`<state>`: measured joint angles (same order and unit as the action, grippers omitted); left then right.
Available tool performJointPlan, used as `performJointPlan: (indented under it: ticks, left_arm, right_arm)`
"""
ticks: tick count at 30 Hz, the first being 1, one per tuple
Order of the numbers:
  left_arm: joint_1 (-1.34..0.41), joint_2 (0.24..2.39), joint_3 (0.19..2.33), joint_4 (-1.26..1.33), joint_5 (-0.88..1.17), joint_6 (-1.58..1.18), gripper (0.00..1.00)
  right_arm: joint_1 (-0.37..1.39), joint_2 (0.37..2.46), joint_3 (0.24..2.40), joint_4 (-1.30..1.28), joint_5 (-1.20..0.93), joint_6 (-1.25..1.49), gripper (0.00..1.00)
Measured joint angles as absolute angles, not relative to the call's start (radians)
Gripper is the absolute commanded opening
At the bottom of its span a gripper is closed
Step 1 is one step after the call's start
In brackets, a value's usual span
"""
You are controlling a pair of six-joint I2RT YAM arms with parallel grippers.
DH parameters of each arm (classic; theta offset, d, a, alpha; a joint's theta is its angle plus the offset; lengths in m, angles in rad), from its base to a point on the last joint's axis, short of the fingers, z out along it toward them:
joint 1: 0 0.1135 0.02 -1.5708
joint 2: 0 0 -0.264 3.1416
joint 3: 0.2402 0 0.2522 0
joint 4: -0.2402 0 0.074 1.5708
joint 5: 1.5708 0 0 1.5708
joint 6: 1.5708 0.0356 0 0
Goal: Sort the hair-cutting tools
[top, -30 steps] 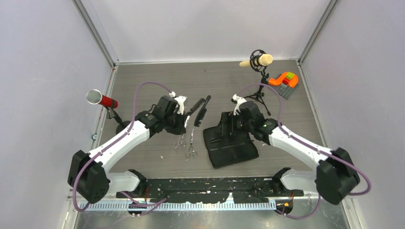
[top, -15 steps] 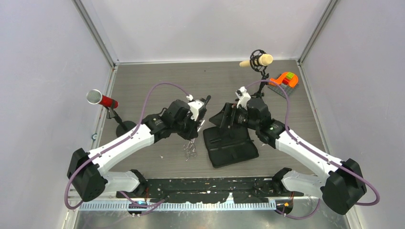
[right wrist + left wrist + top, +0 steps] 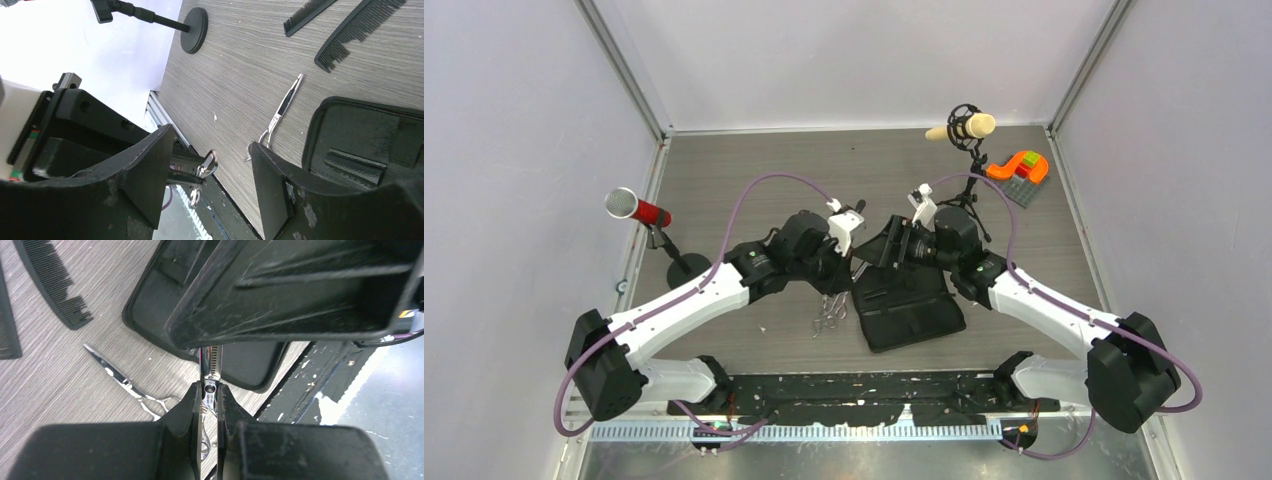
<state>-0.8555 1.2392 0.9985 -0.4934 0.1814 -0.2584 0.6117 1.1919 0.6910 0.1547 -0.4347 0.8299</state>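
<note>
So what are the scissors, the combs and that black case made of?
Scissors: metal, likely steel, judging by the bright mirror-like shine. Combs: probably hard plastic, matte black with moulded teeth, uneven on the wider comb. Case: looks like woven fabric, dull black, with a zip running around its edge and soft straps inside.

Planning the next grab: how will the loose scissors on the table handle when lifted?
The loose scissors are thin shiny metal: probably stiff but slippery. They lie flat on the table, so likely awkward to pinch, and might swing once gripped.
</note>
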Motion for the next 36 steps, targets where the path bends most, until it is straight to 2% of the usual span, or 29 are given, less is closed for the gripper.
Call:
performJointPlan:
  ticks: [9, 13, 20, 22, 23, 24, 26, 29, 36]
  left_arm:
    - [-0.824, 1.235, 0.971, -0.346, 0.318, -0.37, 0.0]
    - [-0.796, 1.228, 0.933, -0.296, 0.371, -0.418, 0.0]
    - [-0.79, 1.228, 0.926, -0.29, 0.378, -0.429, 0.0]
    - [-0.79, 1.228, 0.926, -0.29, 0.378, -0.422, 0.0]
    - [-0.79, 1.228, 0.927, -0.29, 0.378, -0.418, 0.0]
    - [-0.79, 1.228, 0.928, -0.29, 0.378, -0.415, 0.03]
    - [-0.79, 1.228, 0.929, -0.291, 0.374, -0.413, 0.16]
    - [-0.792, 1.222, 0.929, -0.296, 0.353, -0.413, 0.43]
    - [-0.775, 1.115, 0.916, -0.34, 0.205, -0.473, 0.65]
  right_arm:
    - [0.611, 1.192, 0.585, 0.342, -0.477, 0.873, 0.65]
    - [0.611, 1.19, 0.553, 0.423, -0.493, 0.895, 0.56]
    - [0.607, 1.169, 0.546, 0.463, -0.499, 0.901, 0.33]
    - [0.607, 1.167, 0.546, 0.464, -0.499, 0.9, 0.15]
    - [0.607, 1.167, 0.546, 0.463, -0.497, 0.897, 0.1]
    - [0.606, 1.167, 0.546, 0.461, -0.493, 0.893, 0.06]
    - [0.603, 1.167, 0.544, 0.453, -0.485, 0.891, 0.06]
    - [0.6, 1.167, 0.541, 0.449, -0.476, 0.894, 0.05]
    - [0.585, 1.13, 0.495, 0.539, -0.457, 0.92, 0.05]
